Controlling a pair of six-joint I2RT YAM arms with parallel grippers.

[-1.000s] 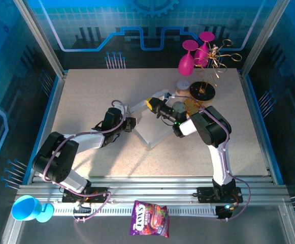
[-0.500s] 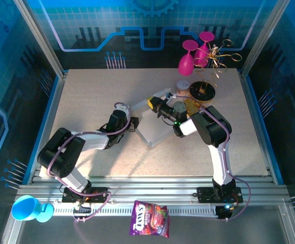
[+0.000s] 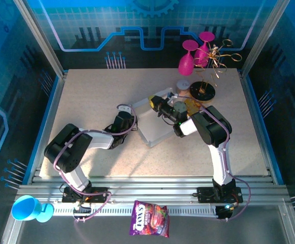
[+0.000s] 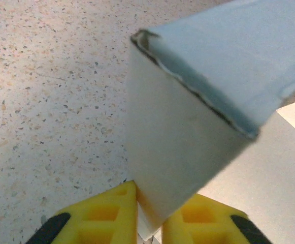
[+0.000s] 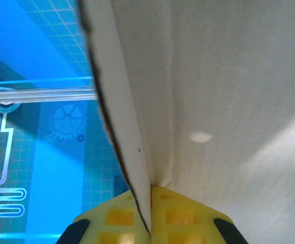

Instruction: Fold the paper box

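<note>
Now the paper box (image 3: pixel 156 128) stands half-formed near the middle of the speckled surface (image 3: pixel 86 96), between both arms. The left jaws pinch its left wall, and the right jaws are pressed tightly on its far edge.

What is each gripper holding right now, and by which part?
Both hold the paper box: the left gripper pinches a corner of a raised panel; the right gripper pinches a panel's thin edge.
</note>
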